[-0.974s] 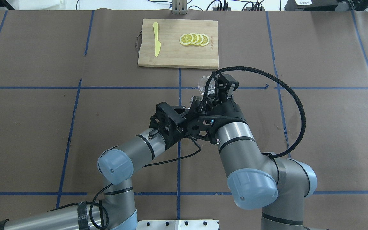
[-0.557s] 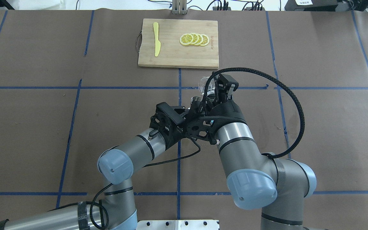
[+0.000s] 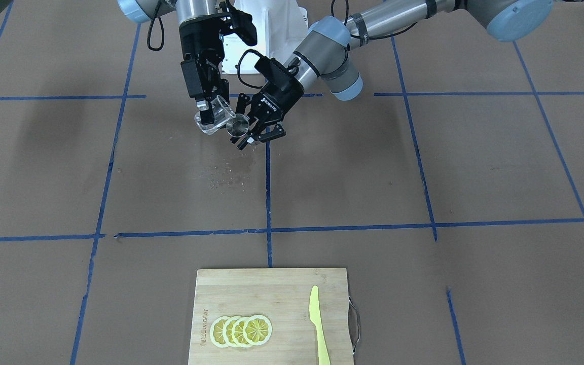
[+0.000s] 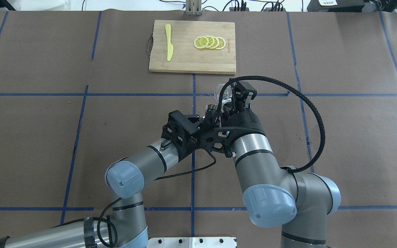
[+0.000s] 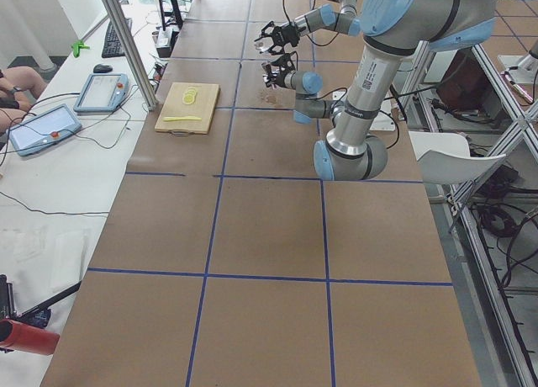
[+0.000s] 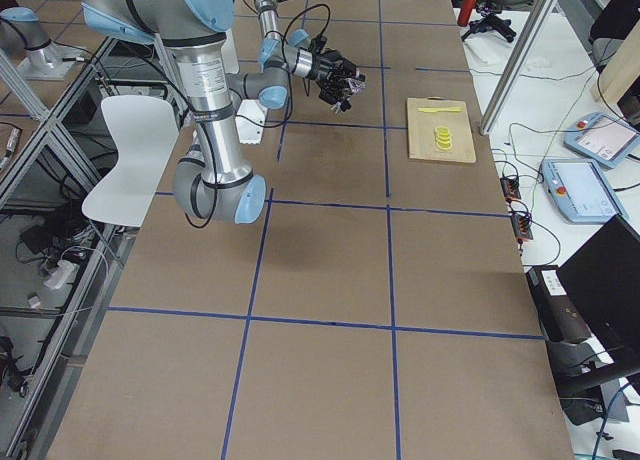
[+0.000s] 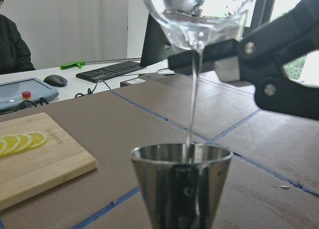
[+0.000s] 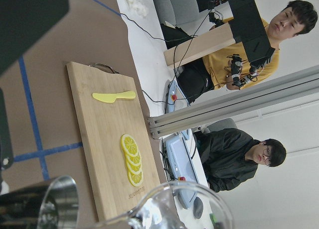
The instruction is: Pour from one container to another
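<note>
clear glass beaker (image 7: 199, 15), clamped in the right claw (image 3: 205, 107), has tipped slightly further, thin stream (image 7: 192, 104) falling into the silver steel hourglass jigger (image 7: 182, 184) gripped by the left claw (image 3: 252, 128) above the counter (image 3: 424, 167); pour underway.

We've got the beaker (image 3: 212, 117) right over the jigger (image 3: 239, 125); far back, cutting board (image 4: 191, 65) with knife (image 4: 169, 43) left, lemon slices (image 4: 209, 42) right.

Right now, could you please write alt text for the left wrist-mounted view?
A tilted glass beaker at the top pours a thin clear stream into the steel jigger directly below. Behind, at left, lemon slices lie on a wooden cutting board.
</note>
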